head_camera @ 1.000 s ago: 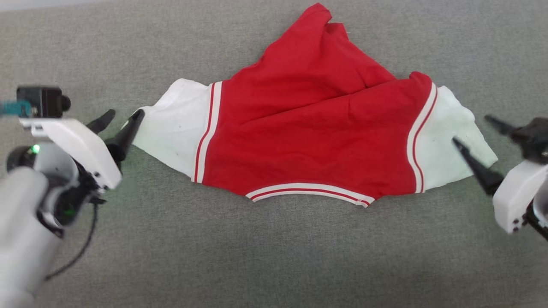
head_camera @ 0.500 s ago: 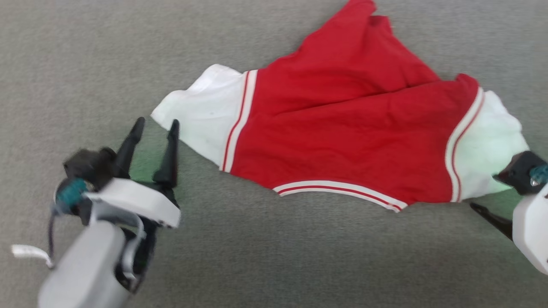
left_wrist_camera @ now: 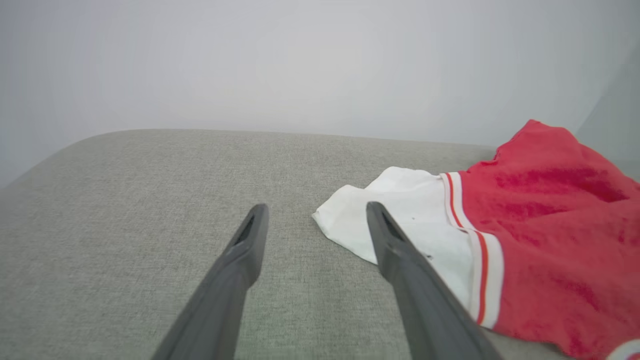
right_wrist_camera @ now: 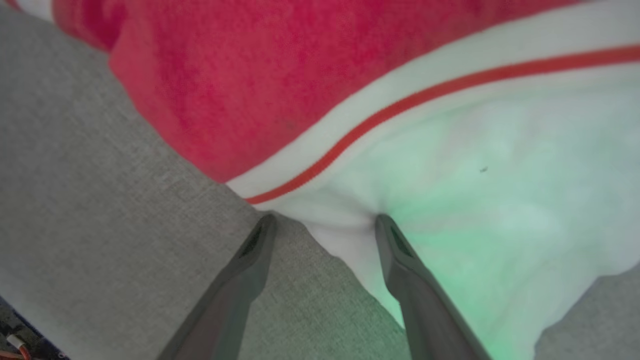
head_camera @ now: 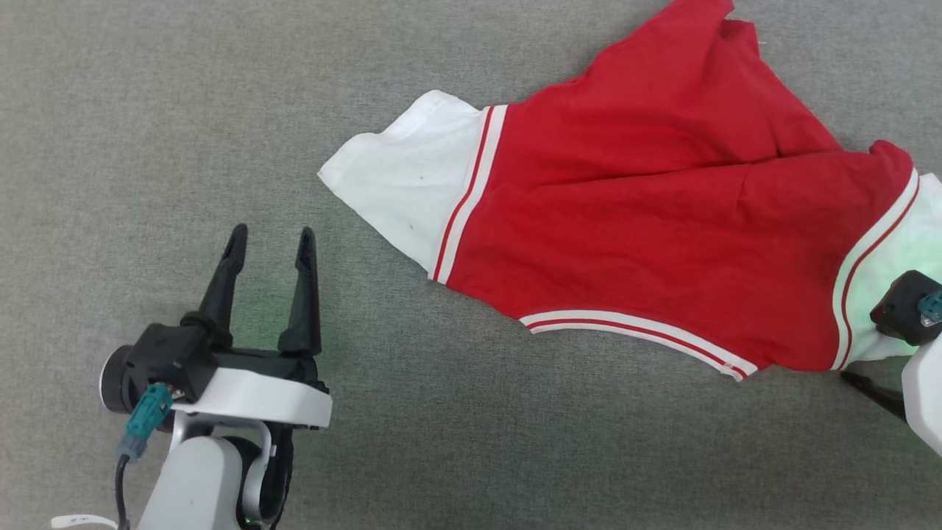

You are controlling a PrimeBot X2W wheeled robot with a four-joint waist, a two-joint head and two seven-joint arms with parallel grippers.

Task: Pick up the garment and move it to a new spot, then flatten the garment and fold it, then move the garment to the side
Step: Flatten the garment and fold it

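Garment (head_camera: 662, 221) lay spread on the grey fabric surface (head_camera: 147, 110), striped white band at the near edge, one white sleeve end (head_camera: 405, 191) pointing left. Left tool (head_camera: 271, 235) stood wide and empty, near that sleeve but apart, likely staged for a corner pick. Right tool (right_wrist_camera: 325, 220) was wide too, straddling the other sleeve's edge; I judged it set to pinch there. Head view cut off that sleeve and most of the right tool. I could not tell whether its fingertips touched cloth, as a green glow washed out detail.
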